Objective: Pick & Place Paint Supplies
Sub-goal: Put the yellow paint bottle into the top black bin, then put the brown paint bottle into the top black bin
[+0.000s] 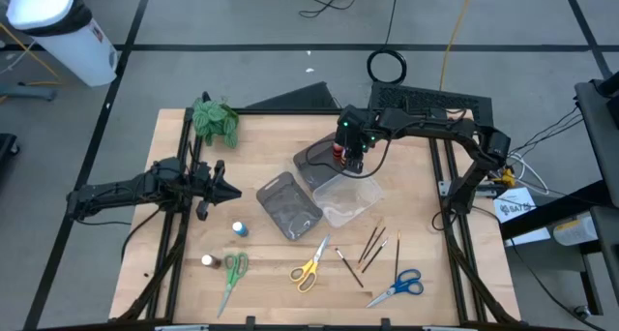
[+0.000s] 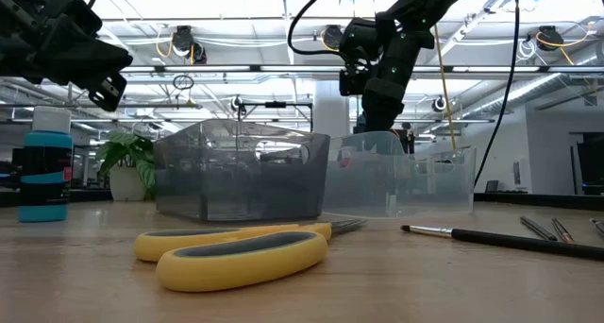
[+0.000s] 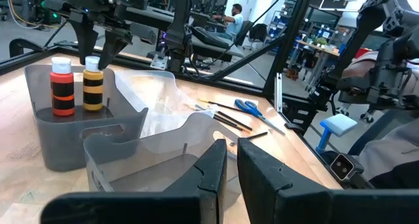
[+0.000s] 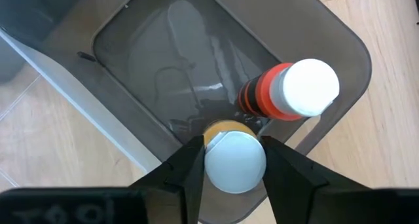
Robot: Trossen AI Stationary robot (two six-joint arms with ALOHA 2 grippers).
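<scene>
My right gripper [image 4: 234, 160] hangs open over the far grey tray [image 1: 311, 160], its fingers on either side of the white cap [image 4: 236, 160] of a yellow paint bottle [image 3: 92, 86]. That bottle stands upright on the tray floor beside a red one [image 3: 63, 86]. My left gripper [image 1: 230, 191] waits shut near the table's left side, raised off it. A blue bottle [image 1: 239, 229] and another small bottle [image 1: 207, 260] stand on the table. Green scissors [image 1: 232, 273], yellow scissors [image 1: 311, 265], blue scissors [image 1: 401, 285] and several brushes [image 1: 372, 246] lie near the front edge. My right gripper comes from above, pointing down, with a finger [image 4: 186, 168] close on each side of the yellow bottle's cap [image 4: 236, 160]. The fingertips reach about the cap's top. Whether they touch it cannot be told. The bottle stands upright on the tray floor.
A second grey tray [image 1: 288, 207] and a clear tray [image 1: 350, 197] sit in the table's middle, touching the far tray. A green leafy plant [image 1: 213, 118] stands at the far left corner. Bare wood shows between the trays and the left arm.
</scene>
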